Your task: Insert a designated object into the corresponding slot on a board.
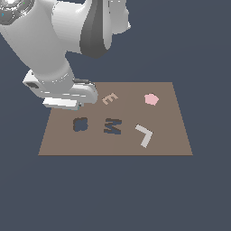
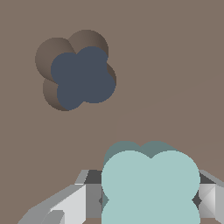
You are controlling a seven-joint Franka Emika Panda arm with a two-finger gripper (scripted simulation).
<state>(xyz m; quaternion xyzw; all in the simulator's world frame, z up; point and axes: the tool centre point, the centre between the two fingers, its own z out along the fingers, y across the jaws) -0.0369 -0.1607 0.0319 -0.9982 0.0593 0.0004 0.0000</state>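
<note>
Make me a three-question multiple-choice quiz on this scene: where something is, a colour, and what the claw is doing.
1. The clover-shaped slot lies where from the M-shaped cutout?
A. exterior view's left
B. exterior view's right
C. on top of it

2. What colour is the pentagon piece?
A. green
B. pink
C. black

3. The gripper is:
A. empty and open
B. gripping the tan letter E
C. shut on the teal clover piece

Answers: A, the exterior view shows the slot on that side; B, it is plainly pink on the board; C, the wrist view shows the fingers flanking it.
</note>
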